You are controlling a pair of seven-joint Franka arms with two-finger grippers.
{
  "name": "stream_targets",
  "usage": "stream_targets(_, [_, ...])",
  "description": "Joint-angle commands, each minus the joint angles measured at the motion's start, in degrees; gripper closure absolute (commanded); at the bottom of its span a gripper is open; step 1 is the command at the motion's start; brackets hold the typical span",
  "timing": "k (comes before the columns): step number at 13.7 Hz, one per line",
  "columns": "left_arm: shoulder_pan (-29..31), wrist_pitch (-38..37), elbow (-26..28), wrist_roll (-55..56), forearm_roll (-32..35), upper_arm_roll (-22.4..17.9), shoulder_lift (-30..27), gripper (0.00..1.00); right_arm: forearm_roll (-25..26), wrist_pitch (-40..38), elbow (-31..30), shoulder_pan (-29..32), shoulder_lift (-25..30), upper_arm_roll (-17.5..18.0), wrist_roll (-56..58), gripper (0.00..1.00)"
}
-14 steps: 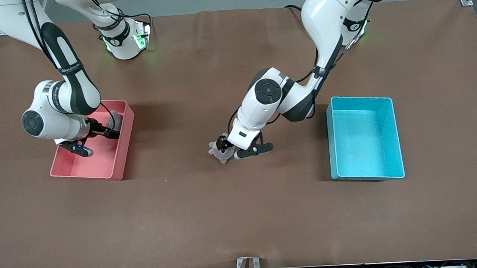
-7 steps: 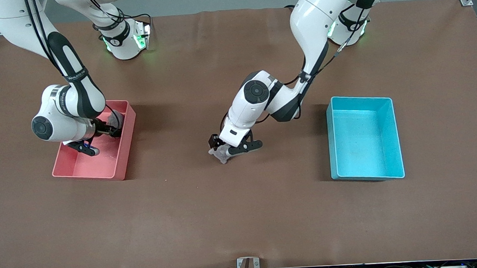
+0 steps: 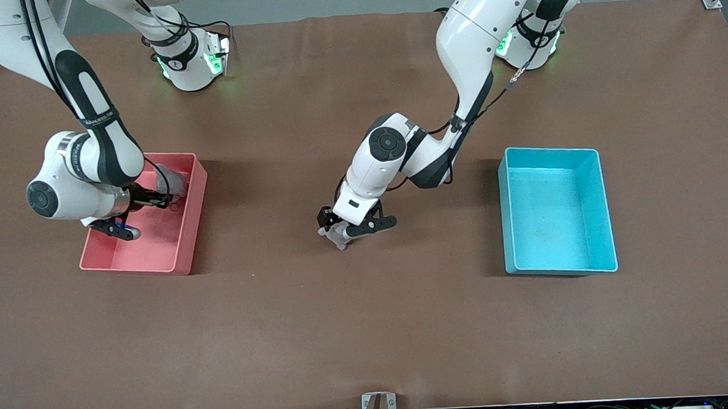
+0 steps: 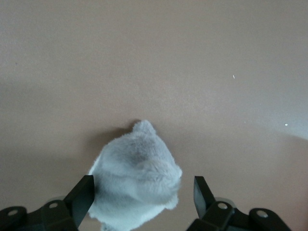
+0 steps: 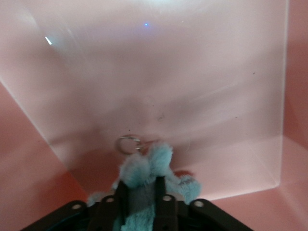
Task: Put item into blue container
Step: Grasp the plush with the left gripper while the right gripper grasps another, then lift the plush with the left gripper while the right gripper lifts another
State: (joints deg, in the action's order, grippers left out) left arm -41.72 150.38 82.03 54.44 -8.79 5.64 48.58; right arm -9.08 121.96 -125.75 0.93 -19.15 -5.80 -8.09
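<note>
Inside pink bin [image 3: 188, 242], right gripper [image 5: 142, 202] jaws now pinch teal plush keychain [image 5: 149, 166]; left gripper [image 4: 139, 197] jaws spread around grey plush [image 4: 137, 180] on table [image 3: 370, 329], blue container [image 3: 607, 216] empty.

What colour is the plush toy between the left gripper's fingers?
Pale grey, almost white. The plush toy shows best in the left wrist view, lying on the brown table.

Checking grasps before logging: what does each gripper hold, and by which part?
Right gripper: shut on fluffy teal plush toy, near its key ring. Left gripper: open around grey plush toy, nothing held.
</note>
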Motion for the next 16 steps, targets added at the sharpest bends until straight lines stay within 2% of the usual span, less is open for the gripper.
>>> stream_targets(1, [-0.38, 1.76, -1.52, -1.27, 0.08, -0.46, 1.87, 0.09, -1.03, -6.18, 4.53, 0.83, 0.52, 0.44, 0.97, 0.98])
stream_targets(7, [-1.08, 3.87, -1.52, -1.18, 0.26, -0.54, 3.63, 0.09, -0.85, -18.76, 17.79, 0.04, 0.52, 0.62, -3.76, 0.99])
stream_targets(8, [-1.08, 3.96, -1.52, -1.18, 0.78, -0.63, 3.72, 0.14, -0.77, -20.61, 20.25, -0.84, 0.43, 0.62, -5.43, 0.99])
stream_targets(11, [-1.08, 3.96, -1.43, -1.18, 0.96, -0.54, 3.72, 0.41, -0.76, -23.78, 24.66, -4.78, 0.52, 0.70, -14.11, 0.99])
stream_targets(14, [-1.08, 3.87, -1.43, -1.09, 1.05, -0.54, 3.63, 0.66, -1.38, -22.30, 26.16, -10.31, 0.61, 0.79, -23.78, 0.99])
stream_targets(16, [-1.17, 3.79, -1.43, -0.83, 2.88, -0.63, 3.02, 0.78, -1.38, -18.97, 26.34, -14.45, 0.52, 0.79, -30.73, 0.99])
